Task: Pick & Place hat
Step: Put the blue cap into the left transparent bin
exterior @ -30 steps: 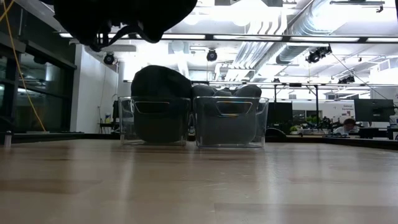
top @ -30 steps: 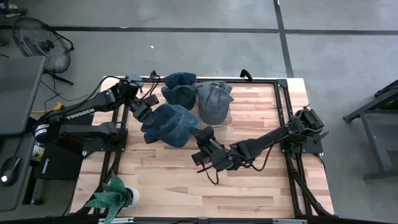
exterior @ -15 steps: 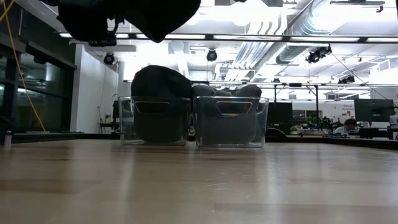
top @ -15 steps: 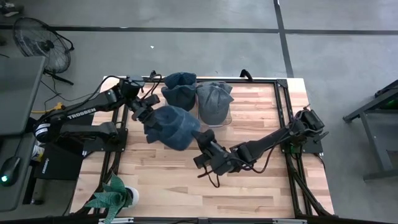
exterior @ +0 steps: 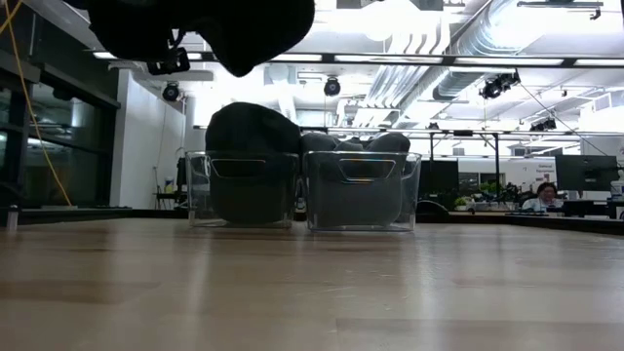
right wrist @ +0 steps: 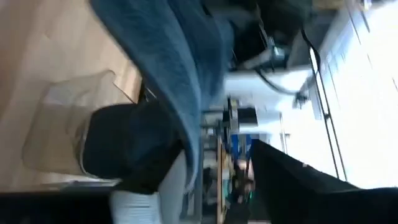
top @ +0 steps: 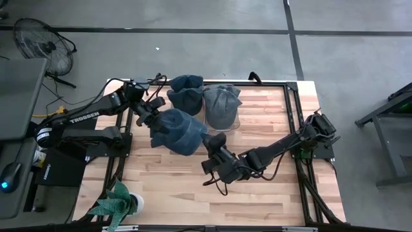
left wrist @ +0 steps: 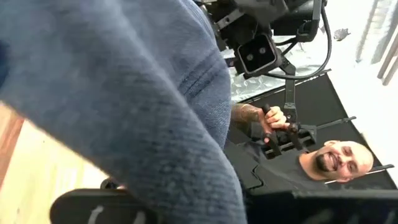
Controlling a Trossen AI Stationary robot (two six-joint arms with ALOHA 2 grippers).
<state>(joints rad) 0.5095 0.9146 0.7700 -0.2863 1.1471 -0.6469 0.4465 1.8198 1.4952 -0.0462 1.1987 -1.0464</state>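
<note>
Holding blue hat aloft above surface: left claw, clamped on it; right claw beside hat, opening.

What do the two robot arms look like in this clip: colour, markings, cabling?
Both arms are dark, jointed tubes. The left arm carries white TROSSEN lettering, with a yellow cable at its base. The right arm has thin black cables looping along it. The left gripper and right gripper are black.

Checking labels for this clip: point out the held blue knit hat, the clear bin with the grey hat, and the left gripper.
blue knit hat (top: 178, 131), high view, crown
clear bin (exterior: 362, 191), low view, front wall
left gripper (top: 153, 120), high view, fingertips
</note>
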